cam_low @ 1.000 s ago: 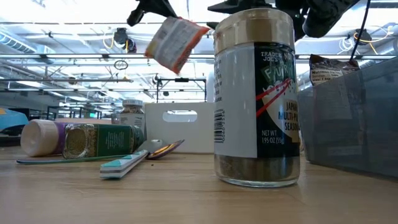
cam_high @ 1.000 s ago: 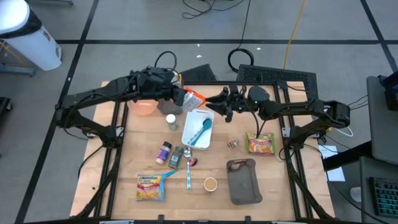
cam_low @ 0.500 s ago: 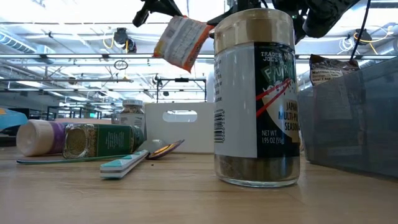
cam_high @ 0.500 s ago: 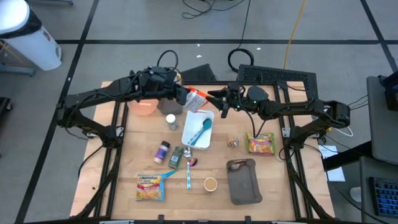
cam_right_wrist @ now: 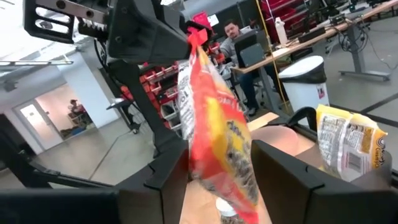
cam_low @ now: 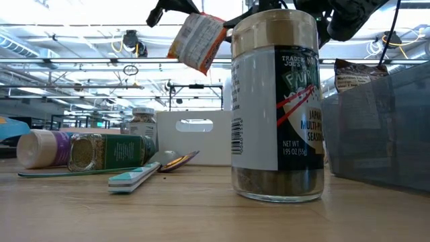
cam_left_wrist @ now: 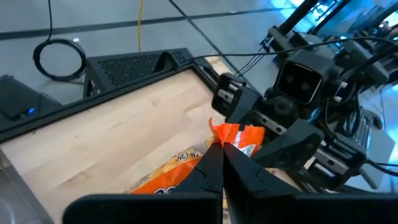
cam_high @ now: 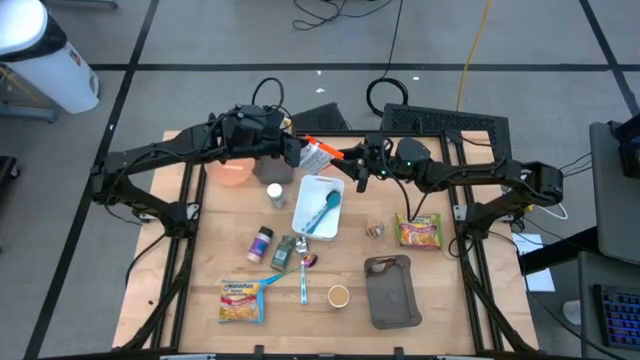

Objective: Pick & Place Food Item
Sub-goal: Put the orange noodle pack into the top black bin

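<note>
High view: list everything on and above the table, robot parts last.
orange-and-white snack packet: one, held above the table's far side
round orange bowl: one, far left
white rectangular tray: one, centre
teal spoon: one, in the tray
upright spice jar: one, left of the tray
purple-capped bottle: one, lying, centre-left
yellow noodle packets: two, near left and right
grey plastic tray: one, near right
small brown cup: one, near centre
left gripper: shut on the packet
right gripper: open, around the packet
</note>
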### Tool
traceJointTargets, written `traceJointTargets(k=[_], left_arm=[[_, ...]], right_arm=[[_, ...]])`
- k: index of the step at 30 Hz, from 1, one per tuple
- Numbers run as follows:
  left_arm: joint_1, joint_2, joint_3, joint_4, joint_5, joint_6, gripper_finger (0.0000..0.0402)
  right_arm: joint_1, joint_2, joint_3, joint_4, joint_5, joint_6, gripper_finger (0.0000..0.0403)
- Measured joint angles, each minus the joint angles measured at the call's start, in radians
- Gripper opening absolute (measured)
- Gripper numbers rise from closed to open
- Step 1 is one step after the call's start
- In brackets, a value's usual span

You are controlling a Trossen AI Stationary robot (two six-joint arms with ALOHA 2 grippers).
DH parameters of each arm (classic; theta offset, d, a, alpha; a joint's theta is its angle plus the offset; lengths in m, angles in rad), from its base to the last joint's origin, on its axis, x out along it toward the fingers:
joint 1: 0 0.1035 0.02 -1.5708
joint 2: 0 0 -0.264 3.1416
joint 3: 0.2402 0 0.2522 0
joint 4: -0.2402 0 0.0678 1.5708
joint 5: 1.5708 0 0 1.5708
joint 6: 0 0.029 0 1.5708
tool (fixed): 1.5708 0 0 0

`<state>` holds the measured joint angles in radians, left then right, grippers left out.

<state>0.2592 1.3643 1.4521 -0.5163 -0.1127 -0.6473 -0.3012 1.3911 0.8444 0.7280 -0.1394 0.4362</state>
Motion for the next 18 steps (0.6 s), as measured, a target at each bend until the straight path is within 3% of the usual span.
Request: traceJointTargets(k=[18], left_arm=[[0.0, 0.0, 0.0, -0.012, 0.009, 0.007, 0.0]], right_arm=[[0.0, 0.0, 0.0, 0.053, -0.022, -0.003, 0.001]])
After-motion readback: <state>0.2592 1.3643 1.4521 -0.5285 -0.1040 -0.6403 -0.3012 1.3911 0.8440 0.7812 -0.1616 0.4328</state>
